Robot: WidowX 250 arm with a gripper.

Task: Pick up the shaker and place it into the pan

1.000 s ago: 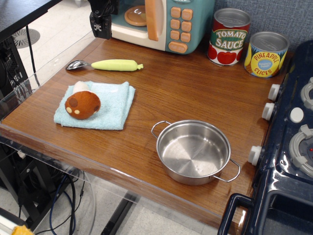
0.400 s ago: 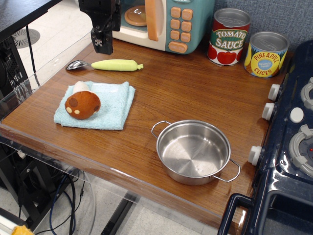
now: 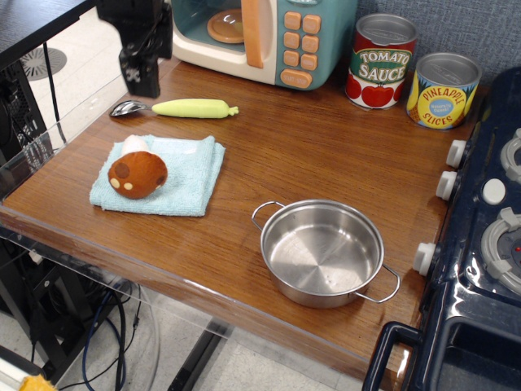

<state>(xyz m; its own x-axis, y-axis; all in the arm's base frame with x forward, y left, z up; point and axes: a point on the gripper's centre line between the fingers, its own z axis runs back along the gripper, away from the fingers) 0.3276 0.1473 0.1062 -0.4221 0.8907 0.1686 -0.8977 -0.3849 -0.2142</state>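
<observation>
The shaker (image 3: pixel 137 173), a mushroom-shaped toy with an orange-brown spotted cap and a white stem, lies on its side on a light blue cloth (image 3: pixel 179 175) at the left of the table. The pan (image 3: pixel 321 251), a shallow shiny steel pot with two wire loop handles, stands empty near the front edge. My black gripper (image 3: pixel 140 80) hangs in the air at the far left, above the spoon's bowl and well behind the shaker. Its jaws look open and hold nothing.
A spoon with a yellow-green handle (image 3: pixel 194 108) lies behind the cloth. A toy microwave (image 3: pixel 269 37) stands at the back, with a tomato sauce can (image 3: pixel 383 61) and a pineapple can (image 3: pixel 444 90) to its right. A dark blue toy stove (image 3: pixel 480 244) fills the right side.
My gripper has moved to the left and a little lower, from in front of the microwave to above the spoon's bowl. Nothing else has moved.
</observation>
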